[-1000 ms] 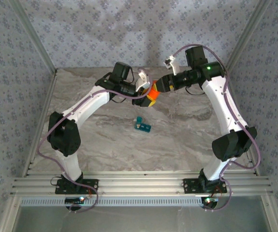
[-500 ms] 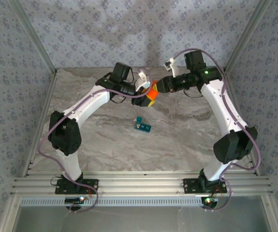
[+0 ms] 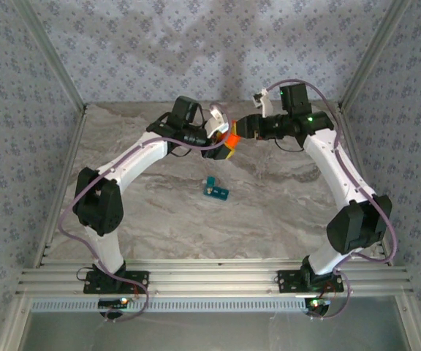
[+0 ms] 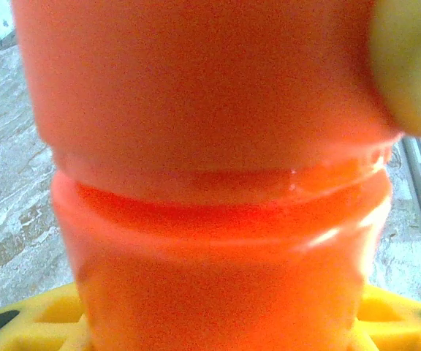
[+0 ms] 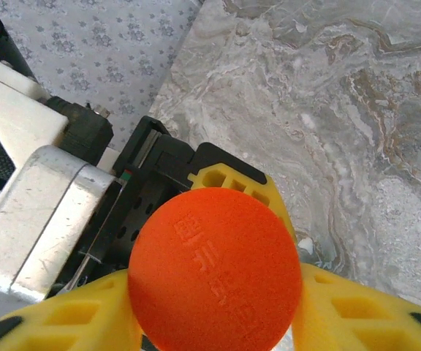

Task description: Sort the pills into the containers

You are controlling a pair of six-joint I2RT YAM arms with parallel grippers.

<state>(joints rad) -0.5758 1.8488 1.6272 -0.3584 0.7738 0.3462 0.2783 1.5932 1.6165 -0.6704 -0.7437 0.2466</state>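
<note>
Probably light, stiff and apt to skid, the teal pill box (image 3: pixel 215 191) lies on the tabletop (image 3: pixel 283 212) nearer than both hands, best pinched across its narrow width; the left hand (image 3: pixel 224 145) clamps the orange bottle (image 4: pixel 218 219) aloft, and the right hand (image 3: pixel 241 130) flanks its cap (image 5: pixel 214 270), grip unclear.

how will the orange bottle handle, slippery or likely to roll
The orange bottle has a glossy, smooth wall, so it may be slippery and twist in the left pincer. It is round, so laid on its side on the table it would probably roll. The translucent plastic looks rigid and probably light.
</note>
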